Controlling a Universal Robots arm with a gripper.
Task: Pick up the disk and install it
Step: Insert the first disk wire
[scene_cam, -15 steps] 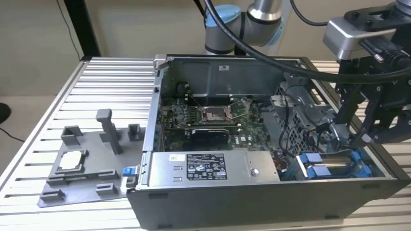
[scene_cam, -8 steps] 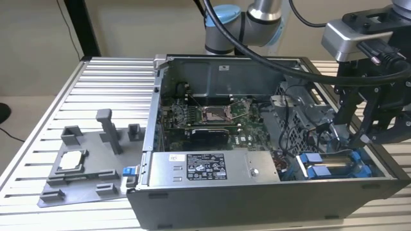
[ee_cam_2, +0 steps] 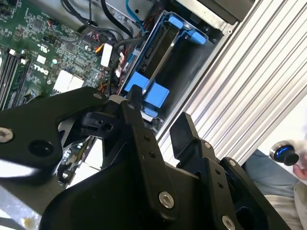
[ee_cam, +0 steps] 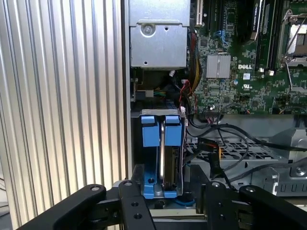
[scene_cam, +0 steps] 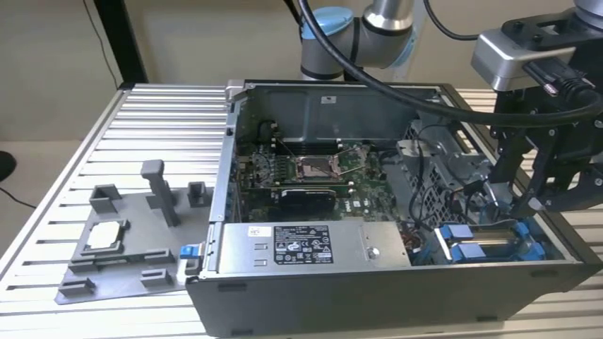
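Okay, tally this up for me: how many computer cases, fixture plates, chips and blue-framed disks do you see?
Open grey metal computer case: 1
Flat grey plastic fixture plate: 1
Small square silvery chip: 1
Silver-grey disk in blue plastic carrier: 1
Total: 4

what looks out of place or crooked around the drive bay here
Nothing stands out. The disk sits straight in its bay at the corner of the computer case, with its two blue carrier tabs level and side by side. The gripper is open, with both fingers higher than the disk.
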